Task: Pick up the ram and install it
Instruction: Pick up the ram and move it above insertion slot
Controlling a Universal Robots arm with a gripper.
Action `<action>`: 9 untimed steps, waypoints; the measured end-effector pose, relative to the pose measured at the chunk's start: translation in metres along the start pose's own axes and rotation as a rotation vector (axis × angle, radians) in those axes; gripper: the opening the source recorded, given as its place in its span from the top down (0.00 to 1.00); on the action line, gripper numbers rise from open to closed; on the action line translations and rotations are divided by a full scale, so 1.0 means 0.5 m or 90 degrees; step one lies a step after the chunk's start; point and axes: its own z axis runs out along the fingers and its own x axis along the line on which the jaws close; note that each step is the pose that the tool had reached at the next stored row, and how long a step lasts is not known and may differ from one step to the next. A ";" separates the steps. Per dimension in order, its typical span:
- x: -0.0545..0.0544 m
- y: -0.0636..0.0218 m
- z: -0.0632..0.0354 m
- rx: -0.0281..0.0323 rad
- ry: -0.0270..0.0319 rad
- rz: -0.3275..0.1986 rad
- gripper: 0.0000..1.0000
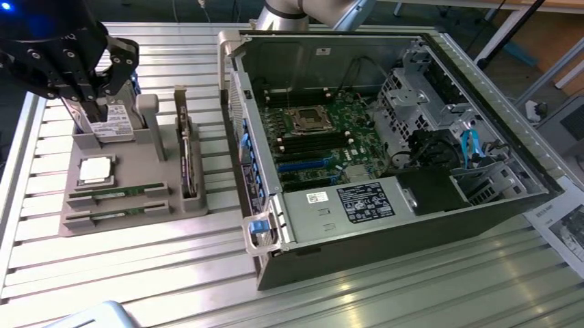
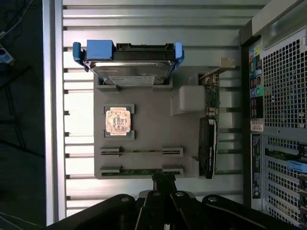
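Two ram sticks lie on edge in the slots of a grey holder [image 1: 137, 171]: one ram [image 1: 119, 195] and a second ram [image 1: 117, 214] closer to the holder's front edge. In the wrist view they are the thin ram [image 2: 141, 151] and the green ram [image 2: 141, 171]. My black gripper [image 1: 91, 102] hangs well above the holder, shut, with nothing between its fingers. The wrist view shows my gripper [image 2: 163, 181] lined up over the edge of the green ram, apart from it.
The holder also carries a hard drive [image 2: 129, 67] with blue rails, a square processor chip [image 2: 117, 120] and an upright dark expansion card [image 2: 208, 143]. An open computer case [image 1: 511, 164] with its motherboard [image 1: 319, 137] stands on the exterior view's right, on a slatted metal table [image 1: 137, 273].
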 end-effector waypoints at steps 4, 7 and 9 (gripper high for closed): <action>-0.001 0.000 0.000 -0.0015 0.0012 -0.032 0.90; -0.002 0.000 0.001 -0.0024 0.0021 -0.054 0.90; -0.004 0.000 0.001 -0.0034 0.0031 -0.077 0.90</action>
